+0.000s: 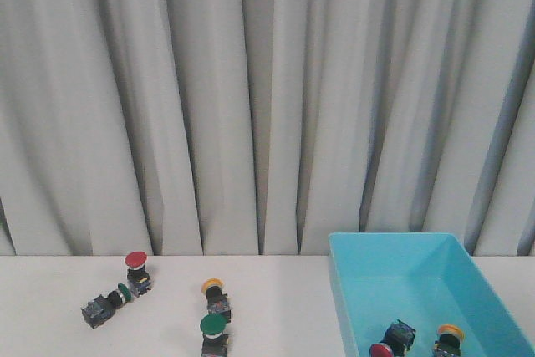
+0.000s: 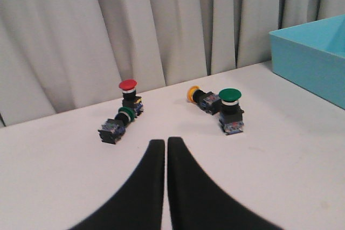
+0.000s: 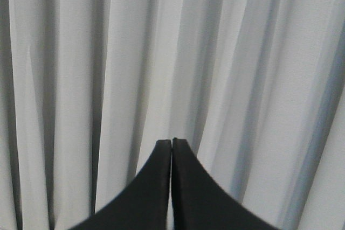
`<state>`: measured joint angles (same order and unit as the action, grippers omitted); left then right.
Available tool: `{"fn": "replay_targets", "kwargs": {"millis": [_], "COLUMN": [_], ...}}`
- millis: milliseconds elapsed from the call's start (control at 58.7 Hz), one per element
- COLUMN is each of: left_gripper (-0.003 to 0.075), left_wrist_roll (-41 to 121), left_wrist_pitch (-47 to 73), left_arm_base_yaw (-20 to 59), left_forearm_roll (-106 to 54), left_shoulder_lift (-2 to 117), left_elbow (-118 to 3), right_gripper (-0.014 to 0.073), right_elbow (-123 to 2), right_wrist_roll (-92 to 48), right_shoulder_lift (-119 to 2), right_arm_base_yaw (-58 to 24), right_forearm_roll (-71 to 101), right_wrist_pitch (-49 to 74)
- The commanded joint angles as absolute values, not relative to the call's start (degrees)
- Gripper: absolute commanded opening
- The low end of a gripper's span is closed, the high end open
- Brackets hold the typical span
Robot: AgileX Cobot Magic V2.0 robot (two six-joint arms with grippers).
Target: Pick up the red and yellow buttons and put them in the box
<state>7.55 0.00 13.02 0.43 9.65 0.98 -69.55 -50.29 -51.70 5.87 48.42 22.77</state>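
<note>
A red button (image 1: 135,262) stands upright on the white table at the left; it also shows in the left wrist view (image 2: 129,86). A yellow button (image 1: 214,292) lies on its side near the middle, and shows in the left wrist view (image 2: 198,96). The turquoise box (image 1: 351,290) sits at the right and holds a red button (image 1: 382,349) and a yellow button (image 1: 450,336). Its corner shows in the left wrist view (image 2: 302,52). My left gripper (image 2: 165,143) is shut and empty, above the table short of the buttons. My right gripper (image 3: 172,141) is shut, facing the curtain.
Two green buttons are on the table: one lying beside the red one (image 1: 107,302), one upright near the front (image 1: 214,329). They show in the left wrist view too, one lying (image 2: 117,123) and one upright (image 2: 230,106). A grey curtain (image 1: 251,98) hangs behind the table.
</note>
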Motion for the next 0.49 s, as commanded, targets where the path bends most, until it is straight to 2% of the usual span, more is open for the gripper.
{"fn": "replay_targets", "kwargs": {"millis": [0,136,477], "left_gripper": [-0.0007,-0.0007,-0.0007], "left_wrist_roll": [8.3,8.3,6.6], "left_wrist_pitch": [-2.7,3.4,3.5], "left_arm_base_yaw": [10.8,4.6,-5.9], "left_forearm_roll": [0.0,0.0,0.0], "left_shoulder_lift": [6.0,2.3,-1.6], "left_elbow": [2.2,1.9,2.2], "right_gripper": [-0.0008,-0.0008,-0.0008], "right_elbow": [-71.1,-71.1,-71.1], "right_wrist_roll": [-50.8,-50.8,-50.8], "right_shoulder_lift": [-51.5,-51.5,-51.5], "right_arm_base_yaw": [6.2,6.2,6.2], "right_forearm_roll": [49.7,49.7,49.7], "right_wrist_pitch": [19.7,19.7,19.7]}}
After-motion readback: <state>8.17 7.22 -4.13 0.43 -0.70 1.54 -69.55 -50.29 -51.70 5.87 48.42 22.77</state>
